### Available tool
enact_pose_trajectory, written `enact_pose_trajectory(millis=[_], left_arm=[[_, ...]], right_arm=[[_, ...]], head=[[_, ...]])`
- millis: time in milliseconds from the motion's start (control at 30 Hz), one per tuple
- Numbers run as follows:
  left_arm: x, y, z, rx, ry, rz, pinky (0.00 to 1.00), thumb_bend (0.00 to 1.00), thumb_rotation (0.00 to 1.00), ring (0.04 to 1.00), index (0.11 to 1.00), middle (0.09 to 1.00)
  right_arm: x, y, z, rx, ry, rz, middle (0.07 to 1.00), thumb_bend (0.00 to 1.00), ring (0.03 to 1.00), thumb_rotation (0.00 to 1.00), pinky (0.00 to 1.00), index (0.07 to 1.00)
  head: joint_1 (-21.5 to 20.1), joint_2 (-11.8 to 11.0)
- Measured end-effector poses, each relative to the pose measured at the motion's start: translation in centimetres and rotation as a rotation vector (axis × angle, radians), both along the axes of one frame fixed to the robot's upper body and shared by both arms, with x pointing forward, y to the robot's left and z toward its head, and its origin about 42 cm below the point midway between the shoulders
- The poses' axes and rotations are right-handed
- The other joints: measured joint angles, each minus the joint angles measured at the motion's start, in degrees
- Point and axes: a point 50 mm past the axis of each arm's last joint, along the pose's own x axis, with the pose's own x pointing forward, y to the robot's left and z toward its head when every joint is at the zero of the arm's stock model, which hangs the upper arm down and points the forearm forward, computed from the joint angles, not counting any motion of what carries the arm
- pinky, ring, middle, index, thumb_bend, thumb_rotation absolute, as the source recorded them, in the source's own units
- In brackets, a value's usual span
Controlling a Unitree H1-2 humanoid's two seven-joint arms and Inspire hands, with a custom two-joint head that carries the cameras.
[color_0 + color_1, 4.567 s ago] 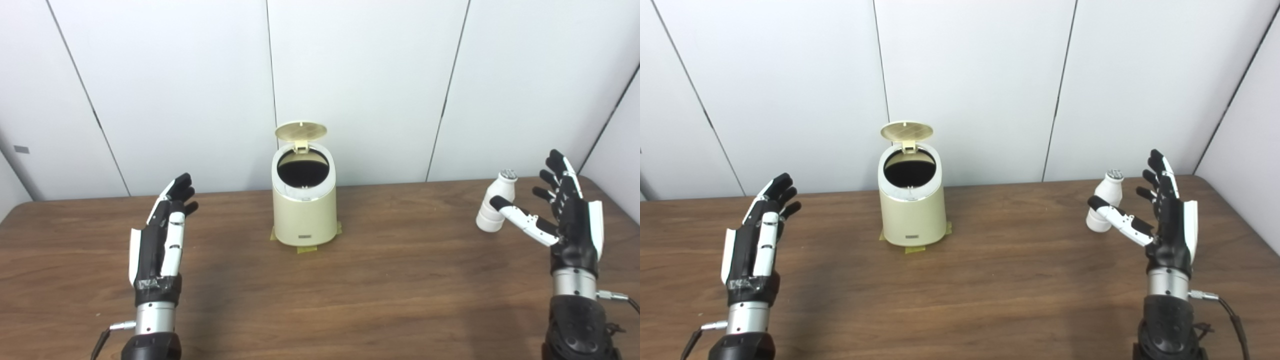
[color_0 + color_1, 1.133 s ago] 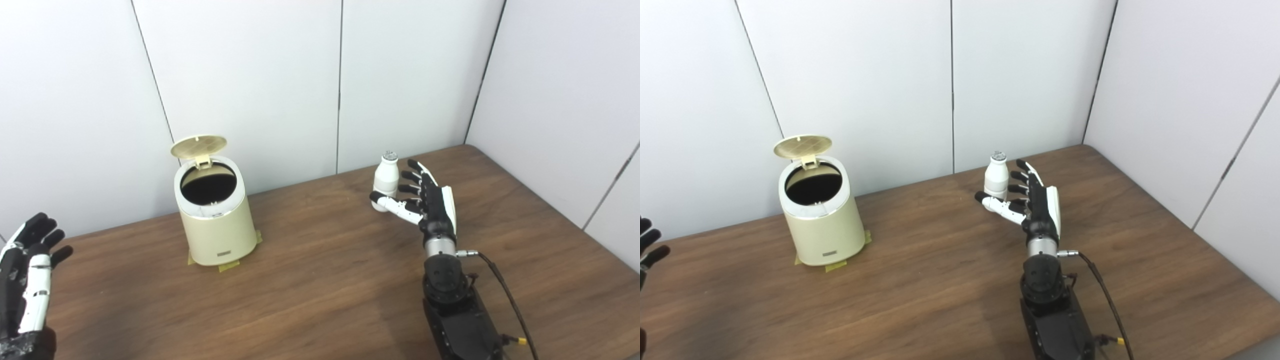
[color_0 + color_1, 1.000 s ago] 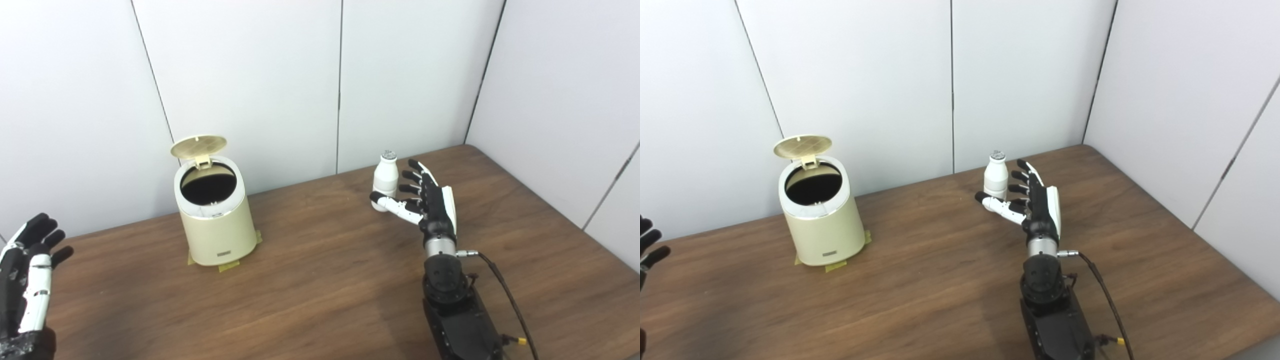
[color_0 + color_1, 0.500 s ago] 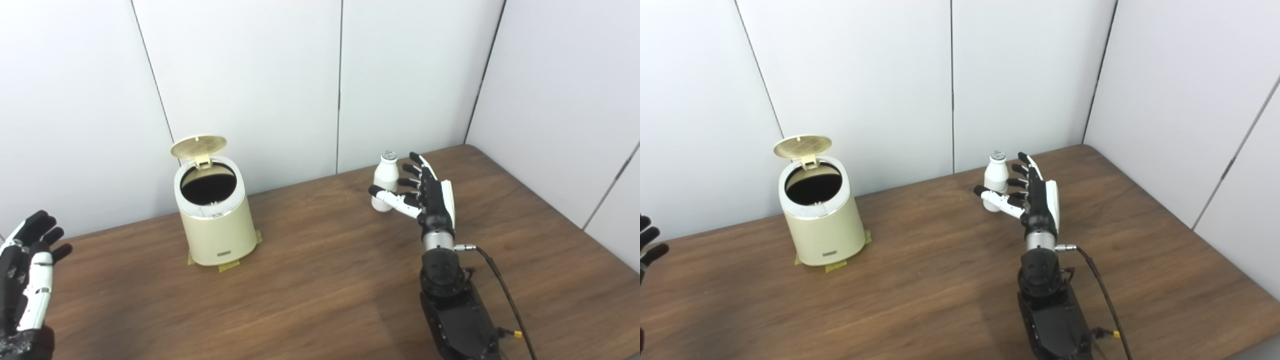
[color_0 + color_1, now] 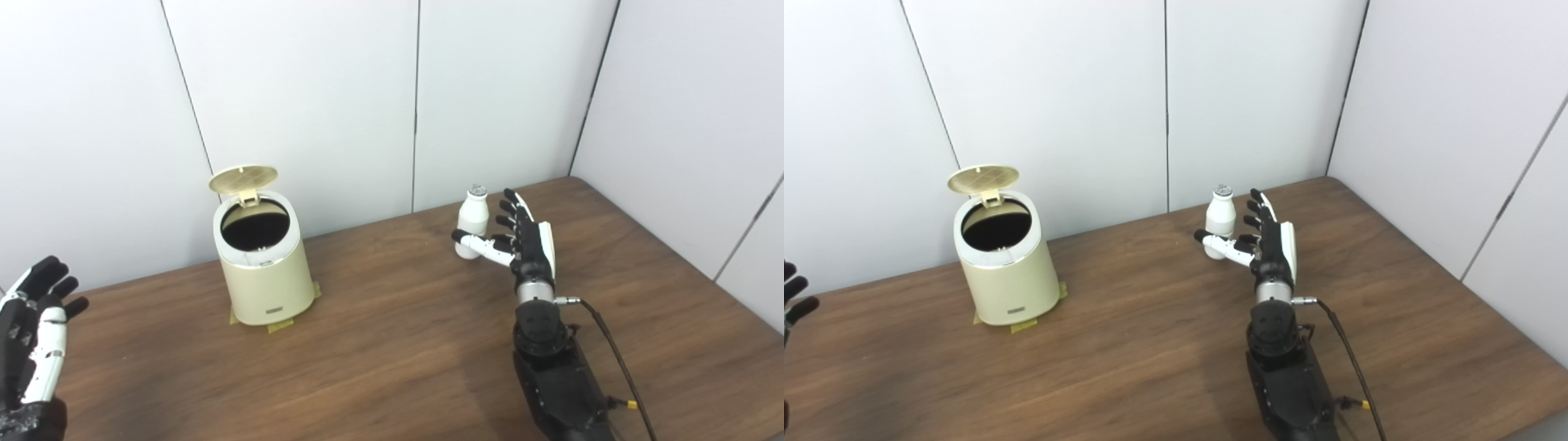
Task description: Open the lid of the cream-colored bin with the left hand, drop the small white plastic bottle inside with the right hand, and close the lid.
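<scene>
The cream-colored bin (image 5: 264,278) stands on the wooden table with its round lid (image 5: 243,178) tipped up behind a dark opening. A small white plastic bottle (image 5: 473,219) stands upright to the right of the bin, near the back wall. My right hand (image 5: 522,245) is open beside the bottle, its thumb crossing in front of the bottle's base and its fingers spread just right of it; whether it touches the bottle is unclear. At the lower left edge my left hand (image 5: 29,334) hovers open, far from the bin.
Yellow tape tabs (image 5: 280,326) stick out under the bin's base. White wall panels close off the table at the back and along the right side. A cable (image 5: 612,358) trails from my right forearm.
Since 4.6 s ago the camera has turned to the right. Over the last second my right hand has moved forward, closer to the bottle. The bin, lid and left hand stay put.
</scene>
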Motion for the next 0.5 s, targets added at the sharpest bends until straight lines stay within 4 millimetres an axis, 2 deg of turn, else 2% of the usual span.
enact_pose_trajectory(millis=[67, 167, 300, 367, 467, 500], left_arm=[[0.0, 0.0, 0.1, 0.001, -0.004, -0.001, 0.79, 0.05, 0.37, 0.852, 0.849, 0.861], [0.0, 0.0, 0.1, 0.001, -0.003, -0.001, 0.79, 0.05, 0.36, 0.853, 0.844, 0.858], [-0.1, 0.0, 0.2, 0.001, -0.005, -0.001, 0.79, 0.05, 0.36, 0.851, 0.837, 0.855], [-0.1, -0.1, 0.2, 0.001, -0.006, -0.002, 0.80, 0.05, 0.36, 0.856, 0.839, 0.860], [-0.1, -0.1, 0.2, -0.001, -0.005, -0.002, 0.80, 0.04, 0.36, 0.854, 0.833, 0.856], [-0.1, -0.2, 0.2, -0.002, -0.005, -0.002, 0.80, 0.04, 0.36, 0.854, 0.834, 0.856]], right_arm=[[0.0, -0.1, 0.0, -0.006, 0.005, 0.000, 0.872, 0.82, 0.811, 0.23, 0.66, 0.903], [0.1, -0.1, 0.0, -0.032, 0.013, 0.008, 0.860, 0.83, 0.800, 0.27, 0.65, 0.904], [0.6, -0.7, 0.3, -0.061, 0.032, 0.007, 0.899, 0.82, 0.829, 0.25, 0.68, 0.926], [1.1, -0.9, 0.5, -0.056, 0.035, 0.005, 0.874, 0.82, 0.800, 0.23, 0.64, 0.919], [1.7, -0.8, 0.5, -0.047, 0.048, 0.004, 0.751, 0.82, 0.651, 0.22, 0.48, 0.910], [1.9, -0.8, 0.5, -0.043, 0.055, 0.003, 0.742, 0.82, 0.644, 0.22, 0.47, 0.900]], head=[[0.0, 0.1], [0.0, 0.2], [0.3, 0.3], [0.4, 0.4], [0.4, 0.4], [0.4, 0.4]])
